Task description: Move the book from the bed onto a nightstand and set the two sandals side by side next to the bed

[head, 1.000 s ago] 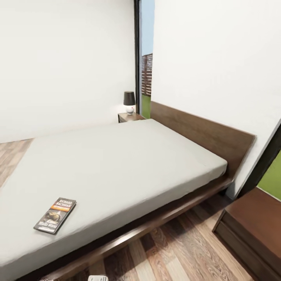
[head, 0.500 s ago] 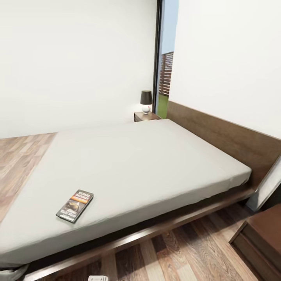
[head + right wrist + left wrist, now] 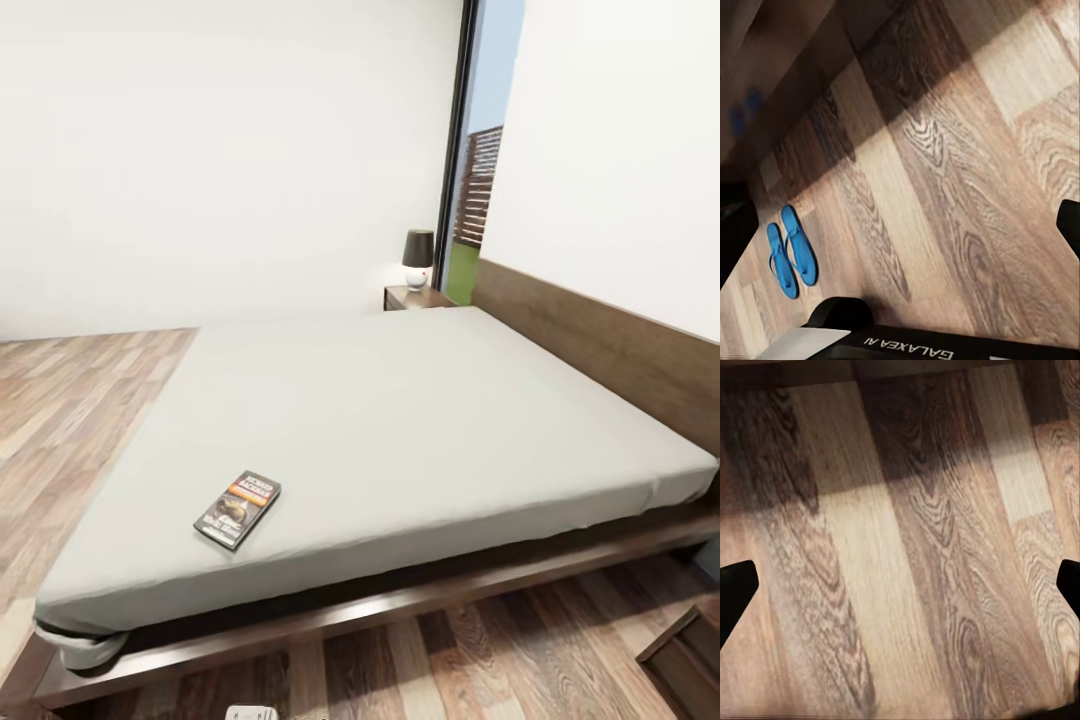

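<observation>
Bed [image 3: 430, 400]: low dark wood frame, plain grey mattress, flat headboard along the right side of the head view. Sheet bunched loose at the near left corner.
Book [image 3: 238, 509]: lies flat on the mattress, near the near-left corner, a little in from the edge. Dark cover, orange band, white lettering; too small to read.
Nightstand [image 3: 412, 297]: dark wood, at the far side of the bed by the headboard, touching or just beside the frame; cannot tell which.
Lamp [image 3: 418, 258]: dark shade, pale round base, upright on the nightstand.
Window [image 3: 480, 190]: tall, dark-framed, behind the nightstand; slatted fence and grass outside.
Cabinet [image 3: 690, 655]: dark wood corner at the lower right of the head view, on the floor beside the bed; probably a second nightstand, mostly cut off.
Sandals [image 3: 791, 250]: two blue sandals, right wrist view, flat on the floor, side by side and touching or nearly so, toes the same way. A dark shadowed band lies beyond them.
Floor [image 3: 900, 555]: light brown planks, strong grain.
Left claw [image 3: 900, 585]: two dark fingertips at opposite edges of its wrist view, spread wide, nothing between them, above bare floor.
Right claw [image 3: 900, 217]: two dark fingertips [image 3: 1069, 219] at opposite edges of its wrist view, spread wide; nothing seen held.
Base [image 3: 900, 341]: black housing marked GALAXEA AI, near the sandals.
</observation>
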Robot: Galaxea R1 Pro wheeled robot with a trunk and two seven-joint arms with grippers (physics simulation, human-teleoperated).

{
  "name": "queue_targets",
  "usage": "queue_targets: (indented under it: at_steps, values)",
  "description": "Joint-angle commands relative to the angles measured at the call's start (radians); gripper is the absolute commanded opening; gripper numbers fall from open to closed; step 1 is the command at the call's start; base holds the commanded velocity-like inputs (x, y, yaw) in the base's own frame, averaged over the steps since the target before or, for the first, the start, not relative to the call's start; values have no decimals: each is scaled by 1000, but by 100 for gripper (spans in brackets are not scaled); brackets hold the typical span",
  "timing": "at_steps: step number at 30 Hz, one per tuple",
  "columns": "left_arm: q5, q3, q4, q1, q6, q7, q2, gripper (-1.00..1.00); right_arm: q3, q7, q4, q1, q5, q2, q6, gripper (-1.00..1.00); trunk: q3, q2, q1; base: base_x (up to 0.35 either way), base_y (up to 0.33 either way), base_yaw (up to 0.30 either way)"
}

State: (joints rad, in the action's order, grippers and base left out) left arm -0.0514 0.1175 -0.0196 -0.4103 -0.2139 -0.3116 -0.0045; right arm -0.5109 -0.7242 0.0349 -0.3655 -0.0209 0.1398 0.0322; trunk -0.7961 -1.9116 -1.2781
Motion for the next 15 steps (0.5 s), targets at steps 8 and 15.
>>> queue_targets:
  at_steps: [8, 15]
  values:
    - [-5, 7, 1, -1, -2, -3, 0, 100, -5, -3, 3, -1, -2, 1, 3, 100, -4, 0, 0, 0, 0, 275]
    - [-5, 7, 1, -1, -2, -3, 0, 100, -5, -3, 3, -1, -2, 1, 3, 100, -6, 0, 0, 145, -67, 198]
